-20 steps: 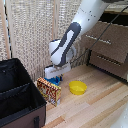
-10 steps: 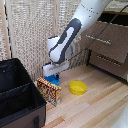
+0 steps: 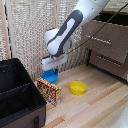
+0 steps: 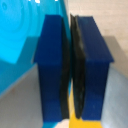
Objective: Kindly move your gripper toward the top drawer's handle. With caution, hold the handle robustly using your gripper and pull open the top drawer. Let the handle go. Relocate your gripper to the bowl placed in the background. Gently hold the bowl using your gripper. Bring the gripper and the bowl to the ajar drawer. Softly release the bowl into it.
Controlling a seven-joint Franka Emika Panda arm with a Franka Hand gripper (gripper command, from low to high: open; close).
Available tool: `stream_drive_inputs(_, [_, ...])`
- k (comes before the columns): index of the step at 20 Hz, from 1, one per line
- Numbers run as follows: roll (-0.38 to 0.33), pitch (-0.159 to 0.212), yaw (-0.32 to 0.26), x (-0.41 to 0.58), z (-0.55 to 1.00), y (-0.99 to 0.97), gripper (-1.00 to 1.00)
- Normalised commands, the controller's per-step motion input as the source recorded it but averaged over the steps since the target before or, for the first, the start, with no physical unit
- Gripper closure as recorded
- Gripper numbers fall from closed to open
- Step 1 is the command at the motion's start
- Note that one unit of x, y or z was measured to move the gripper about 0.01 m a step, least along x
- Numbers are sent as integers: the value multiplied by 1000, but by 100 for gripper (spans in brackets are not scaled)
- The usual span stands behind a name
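Note:
The blue bowl (image 3: 50,76) hangs from my gripper by the wall, behind a printed box. My gripper (image 3: 51,71) reaches down onto it from the white arm. In the wrist view the two dark blue fingers (image 4: 52,70) stand almost together, and the bowl (image 4: 22,35) runs with its rim into the narrow gap between them. The gripper (image 4: 70,75) is shut on that rim. The top drawer (image 3: 111,36) at the exterior view's right looks pulled out, with a dark gap above its front. Its silver handle (image 3: 99,41) is free.
A yellow bowl (image 3: 77,87) lies on the wooden floor between the blue bowl and the cabinet. A printed box (image 3: 49,91) stands right in front of the blue bowl. A black bin (image 3: 17,97) fills the exterior view's left. The lower drawer (image 3: 110,61) is closed.
The arm's wrist has risen, lifting the blue bowl. The bowl stays under the gripper, and the drawers and other things have not moved.

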Motion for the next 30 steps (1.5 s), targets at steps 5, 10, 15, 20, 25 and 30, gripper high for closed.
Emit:
stream_drive_inputs(5, [-8,24,-100,196,1000,5,100])
stream_drive_inputs(10, [-29,31,-111,105,1000,26,100])
stream_drive_inputs(15, [-17,18,-202,8,1000,-13,100])
stream_drive_inputs(20, [-10,4,-221,124,1000,-87,100])
stream_drive_inputs(25, [-32,0,-209,299,927,-219,100])
stream_drive_inputs(30, [-35,0,-205,323,879,-306,100])
